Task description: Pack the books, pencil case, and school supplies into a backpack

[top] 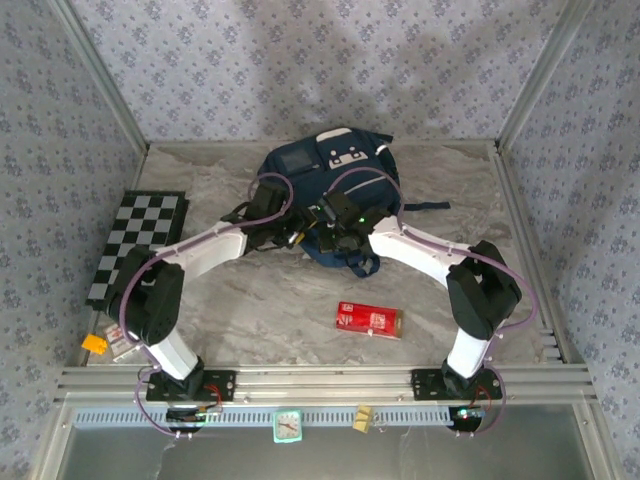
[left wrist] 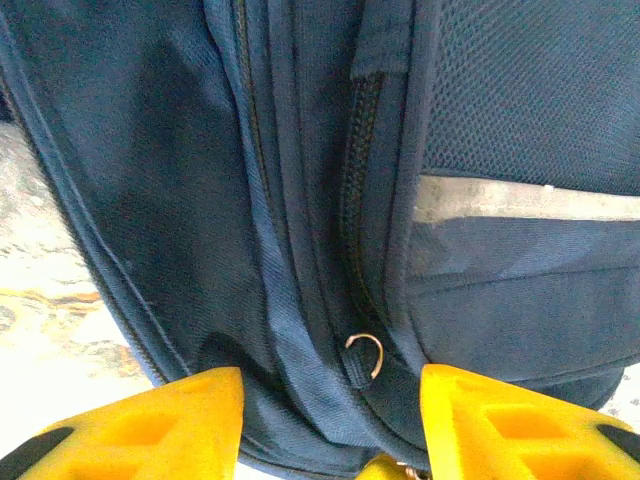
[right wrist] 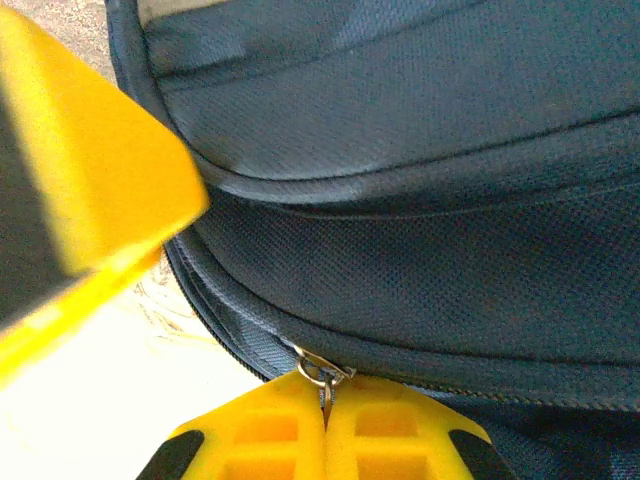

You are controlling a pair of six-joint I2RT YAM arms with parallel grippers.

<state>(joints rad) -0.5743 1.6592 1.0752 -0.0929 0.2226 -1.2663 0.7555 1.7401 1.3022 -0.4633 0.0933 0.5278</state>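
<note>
The navy backpack (top: 330, 185) lies at the back middle of the table. Both grippers are at its near edge. My left gripper (left wrist: 330, 425) is open, its yellow fingers (left wrist: 160, 425) apart on either side of a fold of backpack fabric and a small metal ring (left wrist: 367, 352). My right gripper (right wrist: 325, 415) is shut on a metal zipper pull (right wrist: 320, 372) at the backpack's seam. The red box of school supplies (top: 367, 319) lies on the table in front of the arms. The books and the pencil case are out of view.
A black-and-white chessboard (top: 135, 245) lies along the left wall. A small orange and white item (top: 100, 343) sits at the front left corner. Patterned walls enclose the table (top: 260, 300) on three sides. A metal rail (top: 320, 382) runs along the near edge.
</note>
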